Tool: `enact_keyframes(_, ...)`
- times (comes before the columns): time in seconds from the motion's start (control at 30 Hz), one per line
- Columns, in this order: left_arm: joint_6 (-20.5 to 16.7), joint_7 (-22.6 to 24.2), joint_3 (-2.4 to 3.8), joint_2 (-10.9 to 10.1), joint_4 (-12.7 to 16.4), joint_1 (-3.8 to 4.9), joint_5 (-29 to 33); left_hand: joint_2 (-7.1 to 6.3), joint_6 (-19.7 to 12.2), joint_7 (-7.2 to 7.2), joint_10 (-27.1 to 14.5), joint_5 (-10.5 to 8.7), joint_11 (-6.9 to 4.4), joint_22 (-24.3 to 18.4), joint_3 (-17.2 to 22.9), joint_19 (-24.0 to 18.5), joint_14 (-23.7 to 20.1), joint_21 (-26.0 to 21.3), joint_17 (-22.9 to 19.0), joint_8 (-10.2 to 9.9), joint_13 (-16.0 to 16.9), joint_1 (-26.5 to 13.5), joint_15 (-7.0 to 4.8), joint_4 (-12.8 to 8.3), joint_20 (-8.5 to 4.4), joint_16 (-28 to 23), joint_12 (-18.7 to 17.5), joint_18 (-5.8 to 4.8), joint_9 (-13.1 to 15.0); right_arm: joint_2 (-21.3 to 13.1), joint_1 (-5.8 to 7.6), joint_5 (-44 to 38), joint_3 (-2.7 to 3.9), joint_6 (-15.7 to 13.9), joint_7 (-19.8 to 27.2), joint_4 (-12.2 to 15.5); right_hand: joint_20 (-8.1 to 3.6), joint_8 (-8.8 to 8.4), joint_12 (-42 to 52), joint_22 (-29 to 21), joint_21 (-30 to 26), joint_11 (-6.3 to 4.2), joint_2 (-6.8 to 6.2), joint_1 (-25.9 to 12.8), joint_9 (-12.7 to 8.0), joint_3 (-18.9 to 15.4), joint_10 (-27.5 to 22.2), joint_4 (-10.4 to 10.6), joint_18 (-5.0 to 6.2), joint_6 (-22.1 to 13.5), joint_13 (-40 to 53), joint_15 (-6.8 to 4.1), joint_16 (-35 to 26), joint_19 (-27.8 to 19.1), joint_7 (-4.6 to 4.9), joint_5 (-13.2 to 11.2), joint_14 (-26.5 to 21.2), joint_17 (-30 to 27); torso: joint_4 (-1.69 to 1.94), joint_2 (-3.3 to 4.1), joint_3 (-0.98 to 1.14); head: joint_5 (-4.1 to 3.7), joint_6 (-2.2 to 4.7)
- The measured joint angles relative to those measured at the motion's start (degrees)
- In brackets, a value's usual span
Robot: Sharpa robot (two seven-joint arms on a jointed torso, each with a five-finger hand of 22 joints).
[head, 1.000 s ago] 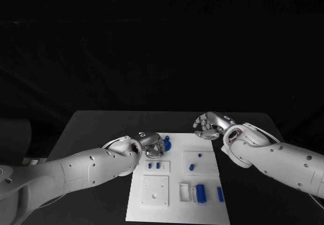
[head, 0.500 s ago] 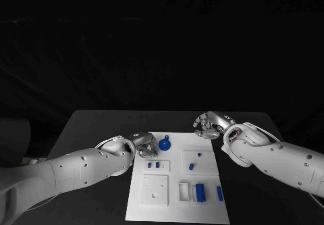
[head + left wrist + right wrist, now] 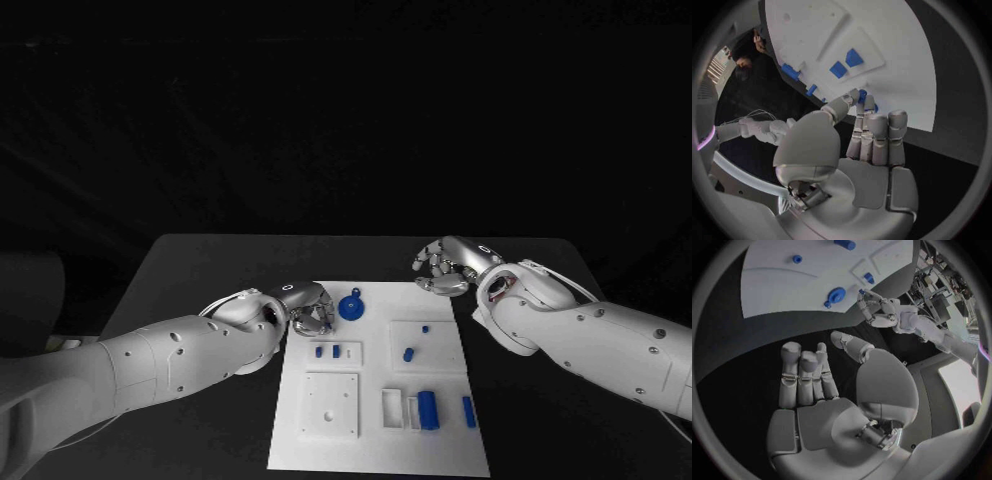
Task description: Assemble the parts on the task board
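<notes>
The white rectangular task board [image 3: 378, 385] lies in the middle of the black table [image 3: 202, 265], its long side running away from the robot. Near its far end lies a round blue disc-shaped part with a small tab [image 3: 352, 307]; closer in are small blue pegs [image 3: 327, 351] and, at the near end, a longer blue bar [image 3: 427, 410] beside a thinner one [image 3: 469, 412]. The left hand [image 3: 306, 310] is at the board's left edge, just beside the blue disc — its fingers are curled in, and something small and blue shows at the fingertips [image 3: 862, 96] (whether it is pinched, I cannot tell). The right hand [image 3: 447, 268] hovers off the board's far right corner, fingers loosely apart, holding nothing.
</notes>
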Motion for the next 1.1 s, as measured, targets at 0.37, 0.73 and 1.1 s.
enact_keyframes(0.37, 0.6, -0.2, -0.02, 0.3, -0.5, 0.00, -0.4, -0.03, 0.0, -0.01, 0.0, -0.01, 0.01, 0.0, 0.0, 0.0, 0.0, 0.0, 0.0, 0.0, 0.0, 0.0, 0.01, 0.0, 0.01, 0.0, 0.0, 0.00, 0.0, 0.0, 0.00, 0.0, 0.00, 0.0, 0.0, 0.0, -0.06, 0.00, 0.0, 0.0, 0.0, 0.00, 0.00, 0.0, 0.0, 0.0, 0.0, 0.0, 0.00, 0.0, 0.0, 0.00, 0.0, 0.2, -0.01, 0.0, 0.0, 0.0, -0.04, 0.00, 0.10, 0.11, -0.09)
enact_keyframes(0.73, 0.8, -0.3, -0.03, 1.4, -1.1, -0.09, -1.4, 0.18, -0.1, -0.09, 0.1, 0.04, -0.11, 0.0, 0.1, -0.1, 0.0, 0.0, 0.0, 0.0, 0.0, 0.2, 0.01, -0.3, 0.11, 0.0, -0.2, 0.00, 0.0, 0.0, 0.00, 0.0, 0.00, 0.0, 0.0, 0.1, -0.05, 0.00, 0.0, 0.0, 0.0, 0.00, 0.00, 0.0, 0.0, 0.0, 0.0, 0.0, 0.00, 0.0, 0.0, 0.00, 0.0, 0.2, -0.03, 0.0, 0.0, 0.0, -0.07, 0.02, 0.08, 0.18, -0.02)
enact_keyframes(1.1, 1.4, -0.4, -0.04, 2.0, -1.8, -0.10, -1.9, 0.25, -0.1, -0.10, 0.3, 0.02, 0.01, 0.0, 0.1, 0.2, -0.1, 0.0, 0.0, 0.0, 0.0, 0.3, -0.11, -0.3, -0.01, 0.0, -0.4, 0.00, -0.1, 0.0, 0.00, 0.0, 0.00, 0.0, 0.0, 0.1, -0.04, 0.00, 0.0, 0.0, 0.0, 0.00, 0.00, 0.0, 0.0, 0.0, 0.0, 0.0, 0.00, 0.0, 0.0, 0.00, 0.0, 0.2, -0.17, 0.0, 0.0, 0.0, -0.05, 0.02, 0.08, 0.19, -0.04)
